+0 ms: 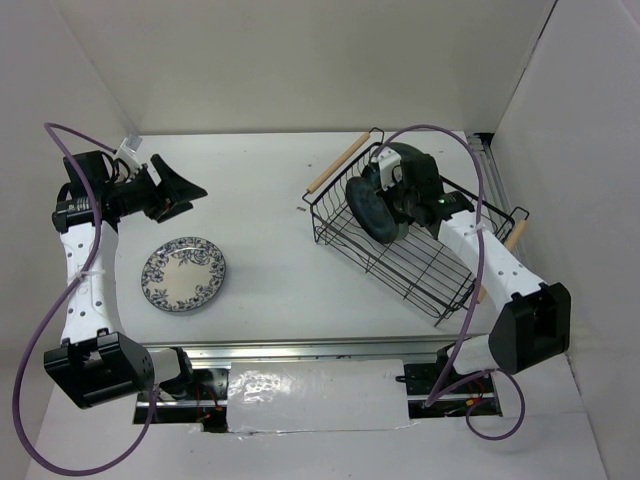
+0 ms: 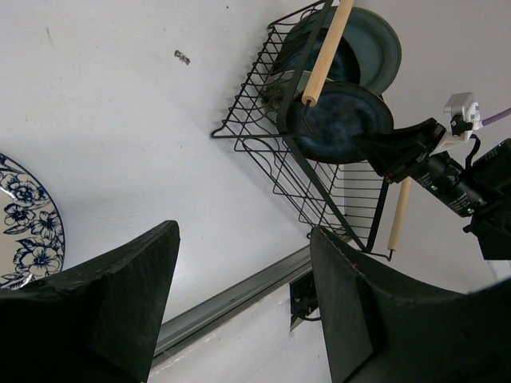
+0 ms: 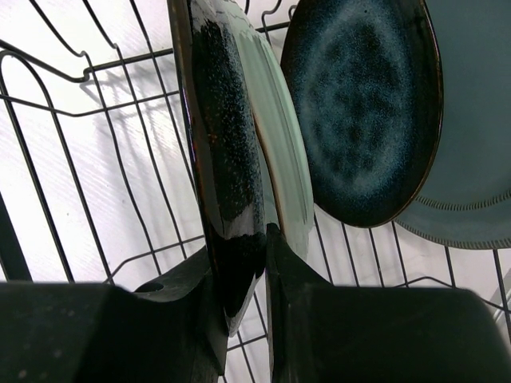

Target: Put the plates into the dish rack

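Note:
The black wire dish rack (image 1: 425, 272) with wooden handles stands at the right. My right gripper (image 1: 386, 205) is shut on the rim of a glossy dark blue plate, and holds it upright on edge inside the rack (image 3: 80, 159). Behind it stand the dark navy plate (image 3: 363, 104) and the grey-teal plate (image 3: 471, 120). The white plate with the blue floral pattern (image 1: 183, 274) lies flat on the table at the left. My left gripper (image 1: 188, 188) is open and empty, raised behind that plate (image 2: 24, 215).
A metal rail (image 1: 300, 350) runs along the table's near edge. A small dark speck (image 1: 303, 210) lies left of the rack. White walls close in the back and sides. A purple cable (image 1: 470, 180) arcs over the rack.

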You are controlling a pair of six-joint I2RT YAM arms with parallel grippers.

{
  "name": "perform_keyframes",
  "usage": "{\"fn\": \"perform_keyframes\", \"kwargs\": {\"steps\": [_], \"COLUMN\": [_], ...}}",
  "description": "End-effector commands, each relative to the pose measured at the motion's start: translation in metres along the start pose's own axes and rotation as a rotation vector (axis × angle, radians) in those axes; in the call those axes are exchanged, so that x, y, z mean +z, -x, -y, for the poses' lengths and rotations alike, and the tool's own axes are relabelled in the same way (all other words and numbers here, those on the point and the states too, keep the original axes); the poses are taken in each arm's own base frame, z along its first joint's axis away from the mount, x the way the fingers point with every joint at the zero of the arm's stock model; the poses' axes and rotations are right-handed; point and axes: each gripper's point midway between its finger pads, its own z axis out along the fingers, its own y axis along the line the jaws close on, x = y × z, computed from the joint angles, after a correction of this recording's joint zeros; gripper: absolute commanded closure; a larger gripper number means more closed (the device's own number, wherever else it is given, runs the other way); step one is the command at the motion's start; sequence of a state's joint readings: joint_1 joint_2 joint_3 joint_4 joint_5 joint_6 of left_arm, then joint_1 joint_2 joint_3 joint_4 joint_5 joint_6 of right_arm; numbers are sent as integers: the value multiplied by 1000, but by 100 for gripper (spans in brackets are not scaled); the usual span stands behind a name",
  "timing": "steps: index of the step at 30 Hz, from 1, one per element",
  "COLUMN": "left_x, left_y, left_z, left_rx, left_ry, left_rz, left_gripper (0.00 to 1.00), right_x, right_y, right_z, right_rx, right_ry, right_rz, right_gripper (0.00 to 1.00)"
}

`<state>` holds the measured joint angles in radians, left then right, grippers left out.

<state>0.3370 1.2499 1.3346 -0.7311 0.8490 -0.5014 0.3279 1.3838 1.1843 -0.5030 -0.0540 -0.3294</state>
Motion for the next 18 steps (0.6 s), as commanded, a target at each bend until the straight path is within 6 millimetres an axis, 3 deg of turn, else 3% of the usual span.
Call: {"fn": "perform_keyframes", "kwargs": {"steps": [1, 18], "left_x": [-1, -4], "left_y": [4, 5], "left_z": [1, -3], "left_rx": [34, 29], "left_ry": [-5, 6], "left_rz": [20, 34], "left_gripper": [22, 22], "right_x": [-6, 13], "right_y": [54, 36], "right_z": [23, 18], "right_rx": [-30, -104], "right_ry": [-98, -163], "right_rz": [181, 76], "right_gripper": [100, 100]}}
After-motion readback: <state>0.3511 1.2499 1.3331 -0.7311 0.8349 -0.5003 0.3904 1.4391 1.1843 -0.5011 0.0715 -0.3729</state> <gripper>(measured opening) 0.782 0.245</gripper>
